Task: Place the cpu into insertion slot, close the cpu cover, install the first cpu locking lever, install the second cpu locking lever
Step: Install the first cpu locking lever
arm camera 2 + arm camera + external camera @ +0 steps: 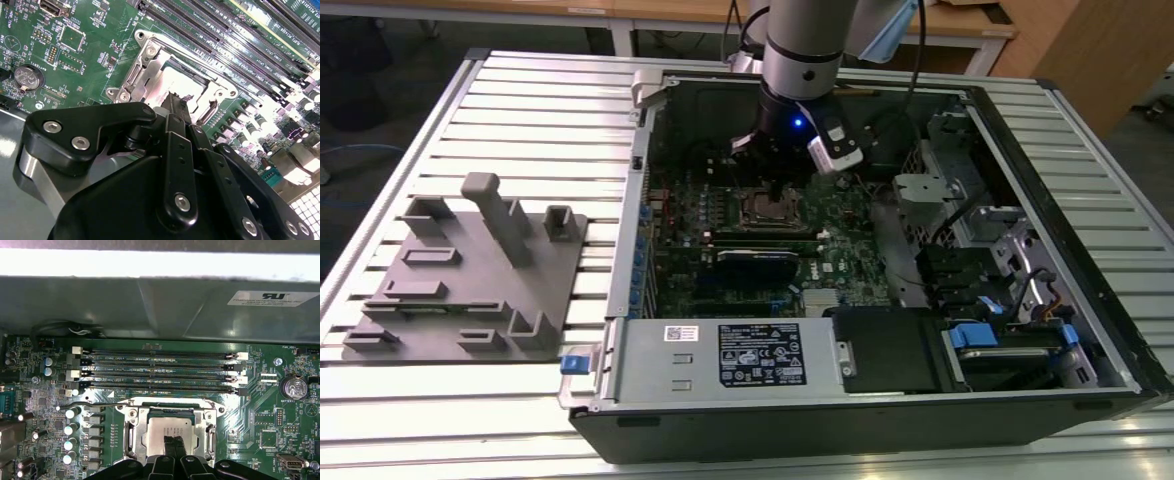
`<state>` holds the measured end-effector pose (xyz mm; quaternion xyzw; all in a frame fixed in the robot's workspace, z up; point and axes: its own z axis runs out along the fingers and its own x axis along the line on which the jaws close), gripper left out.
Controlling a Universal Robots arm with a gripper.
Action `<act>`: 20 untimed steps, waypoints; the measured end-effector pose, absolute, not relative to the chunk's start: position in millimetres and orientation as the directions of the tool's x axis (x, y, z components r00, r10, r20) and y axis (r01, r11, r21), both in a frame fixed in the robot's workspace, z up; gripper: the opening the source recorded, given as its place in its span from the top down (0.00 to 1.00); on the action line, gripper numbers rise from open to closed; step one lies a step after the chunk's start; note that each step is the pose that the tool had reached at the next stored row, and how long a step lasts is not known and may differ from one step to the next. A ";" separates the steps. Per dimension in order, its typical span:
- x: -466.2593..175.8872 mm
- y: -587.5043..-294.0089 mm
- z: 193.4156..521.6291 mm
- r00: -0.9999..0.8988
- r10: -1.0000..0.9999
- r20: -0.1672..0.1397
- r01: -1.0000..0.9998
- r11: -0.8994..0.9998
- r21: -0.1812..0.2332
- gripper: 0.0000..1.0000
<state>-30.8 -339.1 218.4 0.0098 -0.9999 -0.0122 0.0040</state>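
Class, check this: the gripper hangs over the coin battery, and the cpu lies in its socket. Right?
No. The first wrist view shows the gripper over the cpu, not the coin battery. The cpu does lie in its socket.

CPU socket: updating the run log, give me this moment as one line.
gripper: above cpu | cpu: inside cpu cover window | cpu cover: lying flat
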 end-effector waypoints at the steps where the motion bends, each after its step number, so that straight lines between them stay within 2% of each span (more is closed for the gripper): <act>1: -30.8 -339.1 218.8 -1.000 -0.020 0.008 -0.020 1.000 0.024 0.90; 20: -30.8 -339.0 222.6 -1.000 -0.020 0.008 -0.020 0.999 0.025 0.90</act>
